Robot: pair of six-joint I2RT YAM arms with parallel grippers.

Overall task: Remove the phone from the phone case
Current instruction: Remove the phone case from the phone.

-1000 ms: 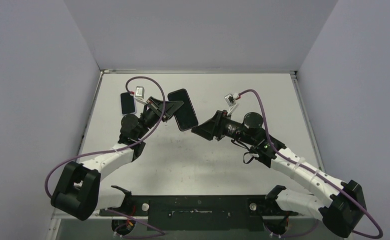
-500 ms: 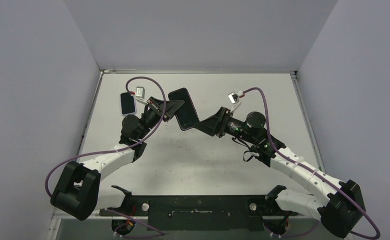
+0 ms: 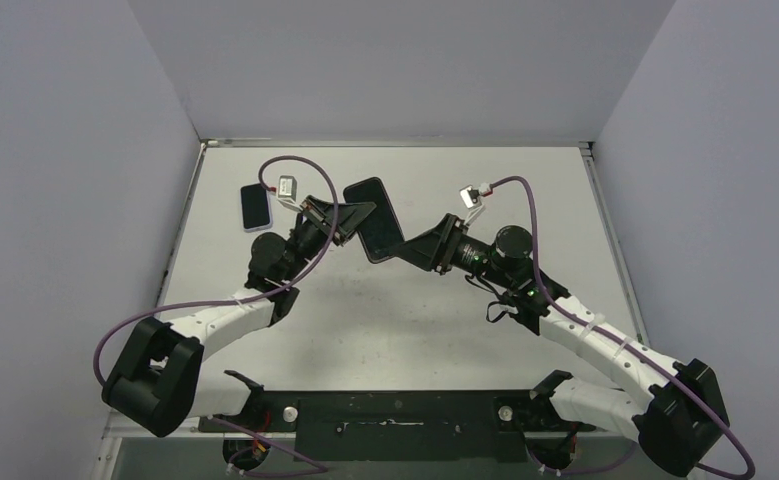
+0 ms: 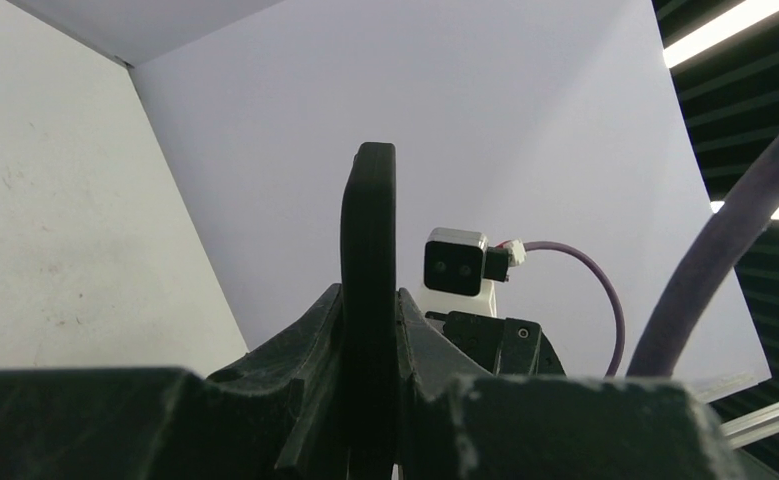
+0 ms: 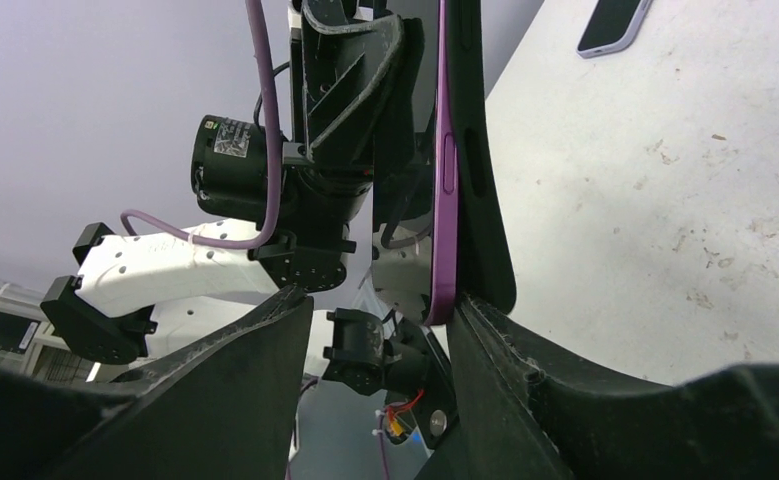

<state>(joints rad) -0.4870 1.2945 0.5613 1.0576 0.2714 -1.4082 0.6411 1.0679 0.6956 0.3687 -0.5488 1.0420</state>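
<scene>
While the left pincer (image 3: 350,215) is keeping the phone case (image 5: 485,200) clamped above the bench's (image 3: 525,200) 12 o'clock, the right pincer (image 3: 405,252) is closing, half-open, around the 5 o'clock corner of the phone (image 5: 442,200) (separation seems imminent).

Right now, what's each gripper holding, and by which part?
Left gripper is shut on the cased phone, pinching both faces at one long edge. Right gripper straddles its near end, jaws open with a gap on one side: no hold yet.
</scene>
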